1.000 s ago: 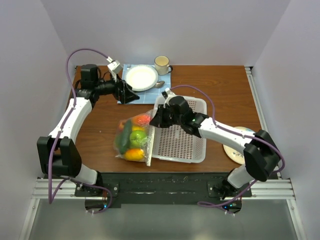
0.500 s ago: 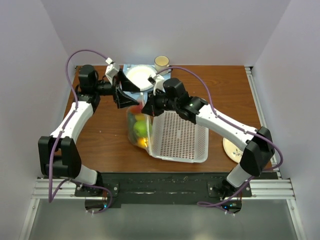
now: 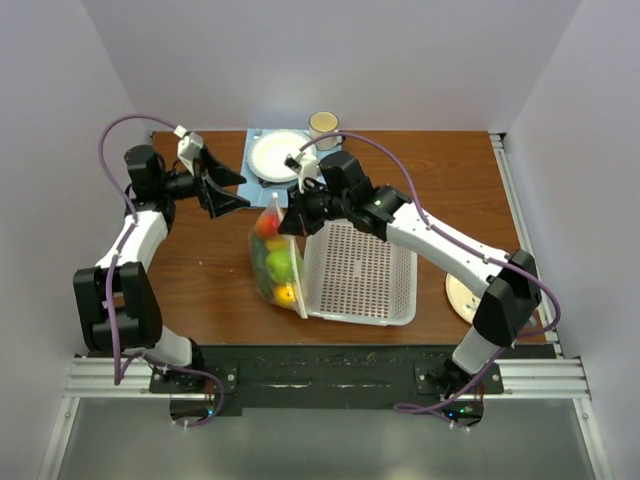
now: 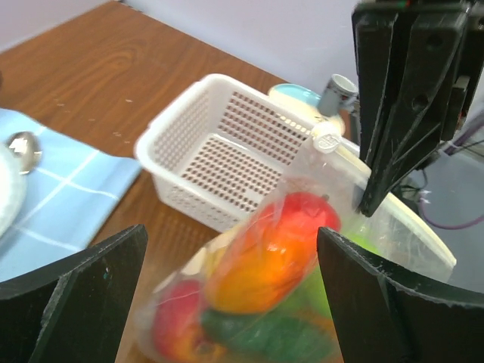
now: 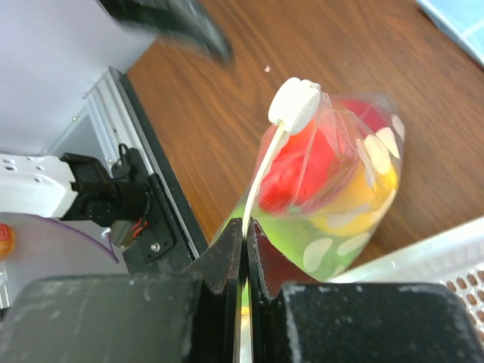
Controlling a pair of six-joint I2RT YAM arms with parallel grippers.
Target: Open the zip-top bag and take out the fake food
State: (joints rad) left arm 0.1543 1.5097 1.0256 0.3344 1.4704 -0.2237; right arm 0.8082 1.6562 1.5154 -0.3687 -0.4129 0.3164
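Fake food [image 3: 278, 265] sits inside the zip-top bag [image 5: 355, 227], just left of the white perforated basket [image 3: 360, 270] on the bench [image 3: 200, 280]. The right end effector [image 5: 246, 227] is clenched on the bag's white zip strip. Farther left, the left end effector [image 3: 240, 190] stands released, apart from the bag. A white plate [image 3: 278, 155] on a blue cloth [image 4: 68, 204] and a mug [image 3: 323, 123] lie farthest.

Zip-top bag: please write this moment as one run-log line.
right gripper: shut on zip-top bag at zip strip | left gripper: open, apart from bag | bag: upright beside basket | fake food: inside bag
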